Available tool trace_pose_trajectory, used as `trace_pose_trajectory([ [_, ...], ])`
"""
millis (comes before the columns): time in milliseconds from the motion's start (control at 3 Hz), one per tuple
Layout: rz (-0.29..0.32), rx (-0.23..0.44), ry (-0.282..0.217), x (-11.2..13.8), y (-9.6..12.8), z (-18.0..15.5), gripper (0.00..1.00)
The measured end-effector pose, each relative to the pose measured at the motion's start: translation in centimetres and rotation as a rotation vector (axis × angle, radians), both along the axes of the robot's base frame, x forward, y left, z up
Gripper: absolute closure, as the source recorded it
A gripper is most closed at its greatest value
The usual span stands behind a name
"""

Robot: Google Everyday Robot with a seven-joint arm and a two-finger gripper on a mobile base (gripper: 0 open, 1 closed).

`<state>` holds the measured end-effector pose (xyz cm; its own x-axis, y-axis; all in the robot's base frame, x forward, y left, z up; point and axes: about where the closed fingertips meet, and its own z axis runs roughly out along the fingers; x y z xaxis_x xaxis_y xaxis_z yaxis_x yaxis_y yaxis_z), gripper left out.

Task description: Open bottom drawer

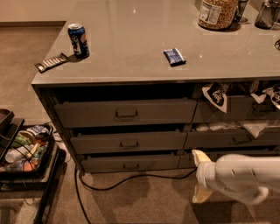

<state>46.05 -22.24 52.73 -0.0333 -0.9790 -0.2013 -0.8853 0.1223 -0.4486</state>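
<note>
Nearest to you, at the lower right, the white arm (238, 177) reaches in from the right edge just above the carpet (144, 203). Its gripper (196, 176) points left with the two pale yellow fingers (197, 155) spread wide apart, one above the other, and nothing between them. The upper finger sits just in front of the lowest row of drawers, beside the seam between the left and right columns.

A dark cable (131, 178) trails across the carpet below the cabinet. At the far left you have a low black cart (48, 175) holding a jumble of bottles and packets.

The bottom drawer (144, 162) is the lowest, slimmest front in the left column, just left of the gripper, and its small centred handle (131, 166) is not being touched. It looks slightly out from the cabinet, with a dark gap above it, though from this angle you cannot be sure how far.

Above it are the middle drawer (127, 142) and the taller top drawer (124, 113). In the right column, white packets (215, 95) poke out of the upper drawers.

On the grey countertop (144, 26) you can see a blue can (78, 40) near the left corner with a wrapped bar (51, 62) beside it, a small blue packet (174, 56) near the middle, and a jar (216, 13) at the back.
</note>
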Motion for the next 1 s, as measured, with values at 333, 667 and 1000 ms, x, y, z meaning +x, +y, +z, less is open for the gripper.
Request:
trace_pose_trajectory([
  [333, 0.223, -0.001, 0.069, 1.2, -0.5, -4.0, 0.00],
  [667, 0.329, 0.128, 0.107, 0.2, -1.2, -8.2, 0.00],
  [1000, 0.349, 0.201, 0.132, 0.5, -0.9, -10.2, 0.00],
])
